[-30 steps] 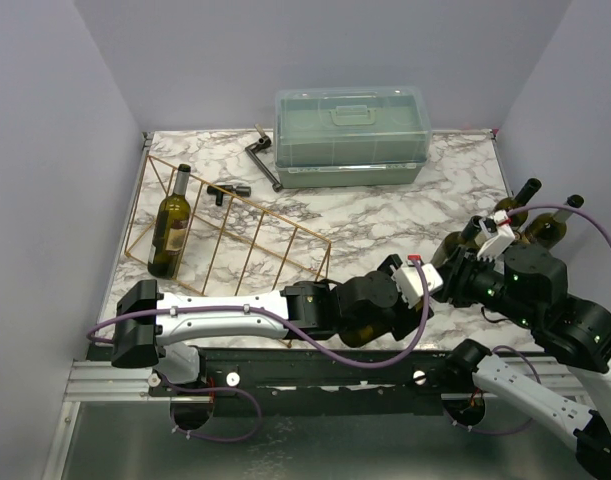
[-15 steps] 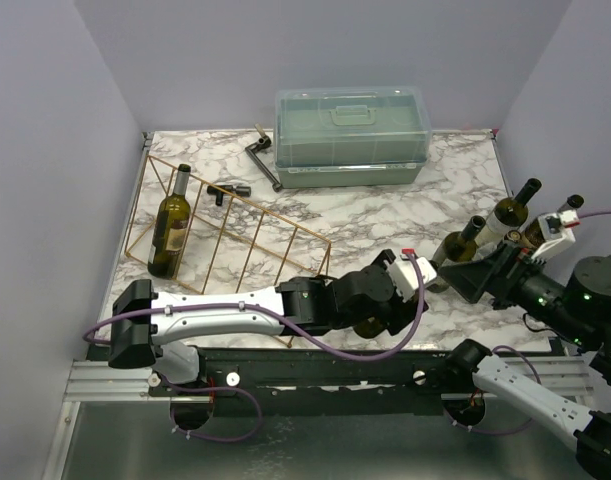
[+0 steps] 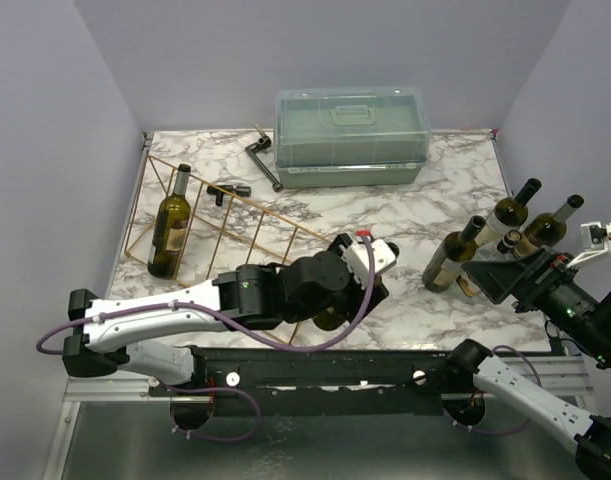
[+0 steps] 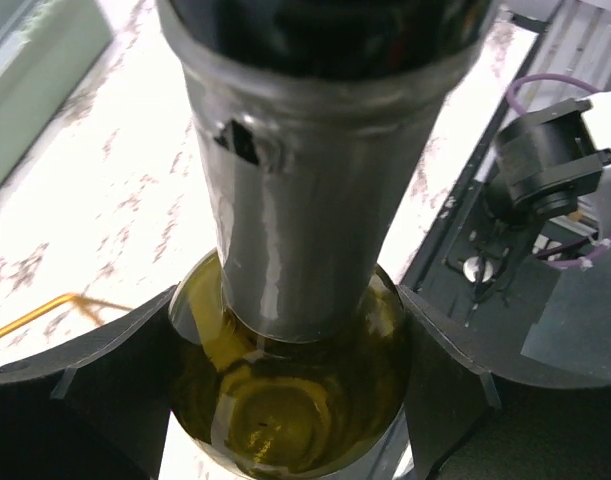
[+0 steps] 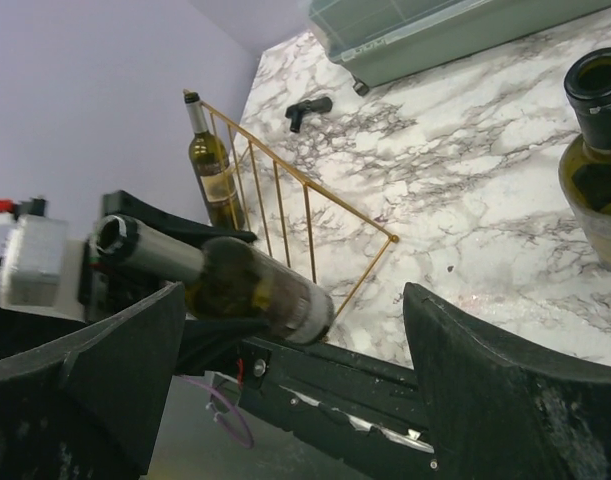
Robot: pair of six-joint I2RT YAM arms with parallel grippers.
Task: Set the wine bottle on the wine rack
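Observation:
My left gripper (image 3: 330,300) is shut on a green wine bottle (image 3: 332,320), held off the table near the front edge, just past the near right end of the gold wire wine rack (image 3: 225,225). In the left wrist view the bottle (image 4: 295,230) fills the space between the dark fingers (image 4: 75,400). The right wrist view shows the same bottle (image 5: 255,290) lying nearly level beside the rack (image 5: 285,210). Another bottle (image 3: 170,225) rests in the rack's far left slot. My right gripper (image 3: 495,278) is open and empty at the right.
Four upright bottles (image 3: 455,255) (image 3: 510,210) (image 3: 545,225) stand at the right, close to my right gripper. A translucent green lidded box (image 3: 351,135) sits at the back. A black handled tool (image 3: 263,160) and a small black piece (image 3: 228,190) lie near the rack.
My right gripper opened, let go of the bottle and drew back to the right. The left arm swung left with the bottle in its grip, towards the rack's near end.

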